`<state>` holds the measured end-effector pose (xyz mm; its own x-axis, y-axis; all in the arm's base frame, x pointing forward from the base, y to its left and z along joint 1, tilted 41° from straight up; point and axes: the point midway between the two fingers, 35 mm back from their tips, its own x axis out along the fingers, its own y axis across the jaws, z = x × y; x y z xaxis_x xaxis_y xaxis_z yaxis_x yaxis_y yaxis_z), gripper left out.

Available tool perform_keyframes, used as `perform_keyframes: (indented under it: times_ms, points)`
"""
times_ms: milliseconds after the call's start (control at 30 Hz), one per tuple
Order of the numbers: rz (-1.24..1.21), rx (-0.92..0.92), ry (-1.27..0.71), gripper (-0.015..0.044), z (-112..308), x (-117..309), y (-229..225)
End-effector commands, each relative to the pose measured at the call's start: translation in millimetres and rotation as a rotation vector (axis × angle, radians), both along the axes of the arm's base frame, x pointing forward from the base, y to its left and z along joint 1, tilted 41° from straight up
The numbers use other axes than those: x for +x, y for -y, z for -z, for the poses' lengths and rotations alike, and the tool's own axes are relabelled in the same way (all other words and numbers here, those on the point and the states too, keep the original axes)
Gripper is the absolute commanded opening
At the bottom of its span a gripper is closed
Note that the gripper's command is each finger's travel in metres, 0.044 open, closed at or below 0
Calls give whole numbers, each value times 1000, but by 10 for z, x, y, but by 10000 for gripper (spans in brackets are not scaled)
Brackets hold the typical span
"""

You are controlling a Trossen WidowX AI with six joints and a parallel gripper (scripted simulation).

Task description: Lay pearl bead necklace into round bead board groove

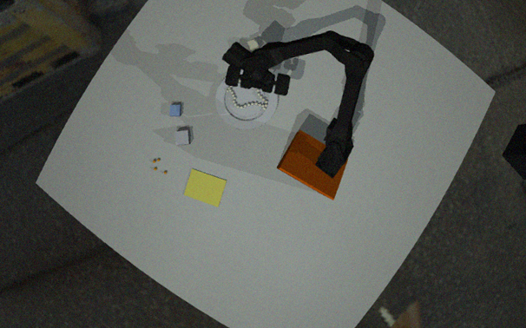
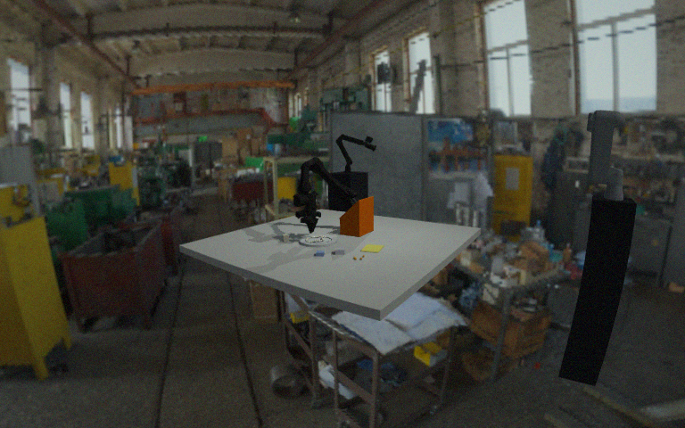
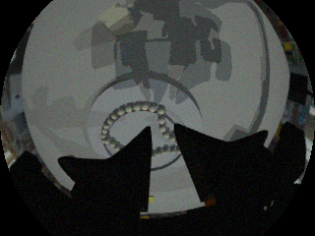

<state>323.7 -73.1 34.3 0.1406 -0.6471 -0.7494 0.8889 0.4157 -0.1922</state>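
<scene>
The round bead board [image 1: 246, 124] [image 2: 302, 242] [image 3: 118, 94] is pale, with a ring groove. The pearl bead necklace [image 1: 247, 104] [image 3: 136, 106] lies on it. In the wrist view its upper and left beads follow the ring, while the right part bends inward, away from the groove's right side. Some lower beads are hidden behind my fingers. My gripper [image 1: 256, 80] [image 2: 311, 231] [image 3: 162, 129] is above the board, pointing down, with its fingertips a little apart. No bead is seen held between them. The top view shows its body covering one side of the board.
A cream block [image 1: 252, 44] [image 2: 285, 237] stands close beyond the board. An orange open box [image 1: 303, 159] [image 2: 356, 222] sits below the arm's base end. A blue cube [image 1: 175, 109], a grey cube [image 1: 182, 137], a yellow square [image 1: 205, 186] and several tiny orange pieces [image 1: 158, 159] lie to the left.
</scene>
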Motion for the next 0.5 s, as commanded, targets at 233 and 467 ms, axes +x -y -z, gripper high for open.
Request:
perform_keyframes:
  times_ms: [233, 467]
  points:
    - [-1, -3, -8, 120, 141, 13, 116]
    - [0, -5, -9, 120, 215, 19, 185]
